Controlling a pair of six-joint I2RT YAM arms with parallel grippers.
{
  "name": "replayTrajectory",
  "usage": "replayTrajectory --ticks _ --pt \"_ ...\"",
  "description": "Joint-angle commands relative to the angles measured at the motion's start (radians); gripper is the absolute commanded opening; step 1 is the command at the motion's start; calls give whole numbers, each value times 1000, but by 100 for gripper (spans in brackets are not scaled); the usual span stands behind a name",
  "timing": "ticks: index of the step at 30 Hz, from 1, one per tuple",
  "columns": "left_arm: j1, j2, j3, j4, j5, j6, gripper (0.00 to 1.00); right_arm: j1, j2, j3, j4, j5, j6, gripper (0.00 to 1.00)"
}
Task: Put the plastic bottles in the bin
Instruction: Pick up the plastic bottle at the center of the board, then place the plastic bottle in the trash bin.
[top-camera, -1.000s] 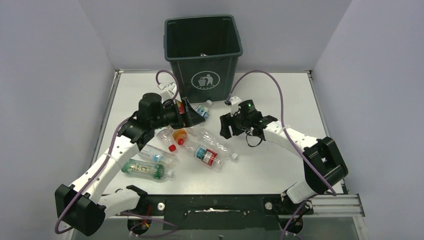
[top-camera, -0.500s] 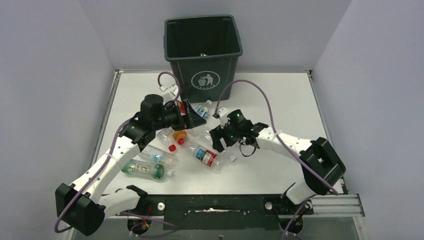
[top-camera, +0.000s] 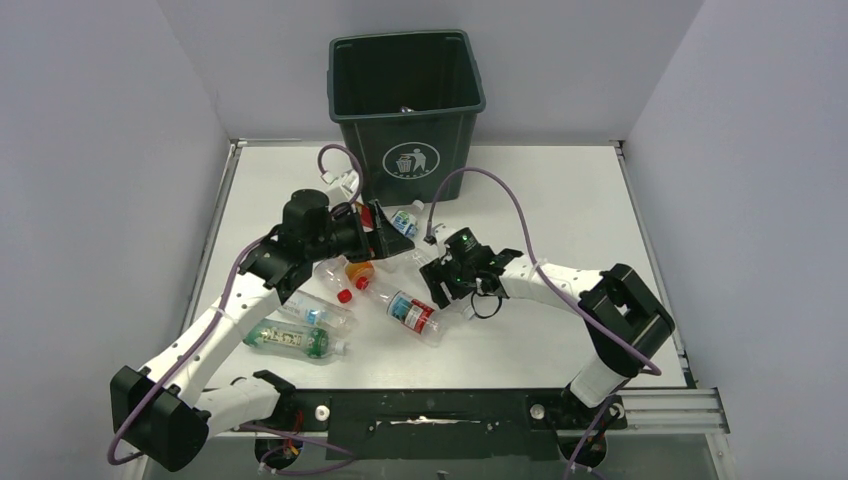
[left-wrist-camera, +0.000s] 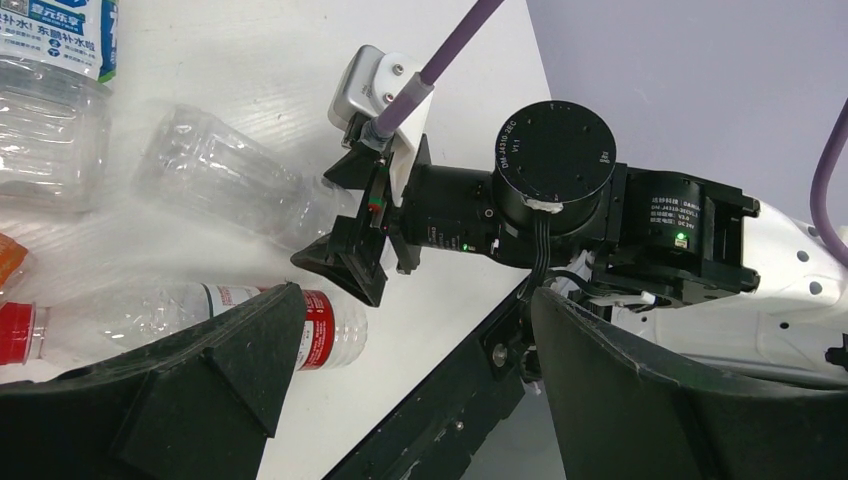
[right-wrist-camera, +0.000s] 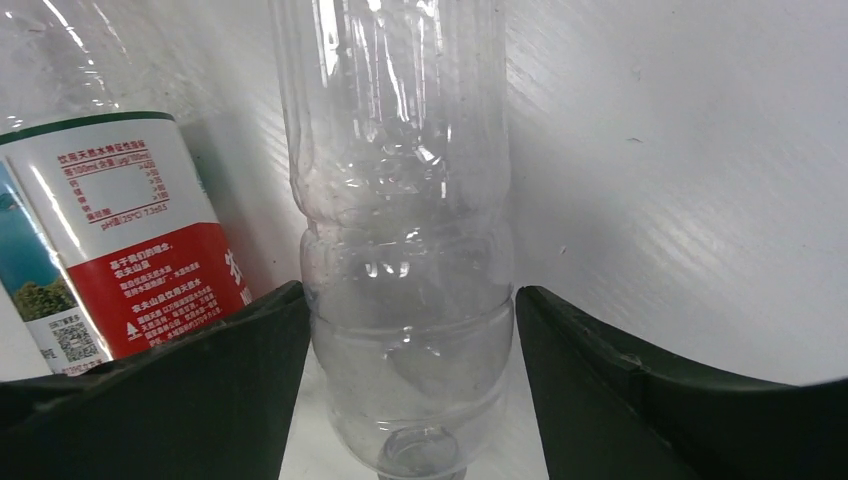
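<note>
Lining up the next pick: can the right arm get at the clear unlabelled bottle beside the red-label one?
Probably yes: the right gripper straddles the clear bottle, a finger on each side, and the red-label bottle lies outside them. Whether it grips yet is unclear.

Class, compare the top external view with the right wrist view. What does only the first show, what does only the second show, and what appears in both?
Only the top external view: the bin at the table's far edge, the left gripper, and a green-labelled bottle near the left arm. Only the right wrist view: the fine print on the red-labelled bottle, and how closely the right gripper straddles the unlabelled clear bottle; whether it presses is unclear. Both: those two bottles side by side, and the right gripper.
</note>
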Motion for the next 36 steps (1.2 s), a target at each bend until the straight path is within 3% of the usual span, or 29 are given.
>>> replayTrajectory --ticks 1,4,6,13,21,28,36 --pt "-12 -7 23 39 -10 3 84 3 3 -6 20 52 13 70" --pt "-18 -3 27 44 -9 -1 84 4 -13 -16 24 55 19 50" --pt "-21 0 27 50 -8 -8 84 3 -35 -22 27 57 23 44" --pt "-36 8 30 60 -37 -24 84 -4 -144 -3 -25 101 36 43" --pt "-49 26 -6 183 -24 -100 84 -14 -288 73 -125 152 56 43" --pt "-66 41 -83 384 -11 -233 84 -2 -377 130 -146 96 81 44" --pt "-101 42 -103 431 -115 -264 84 25 -438 153 -122 36 120 45"
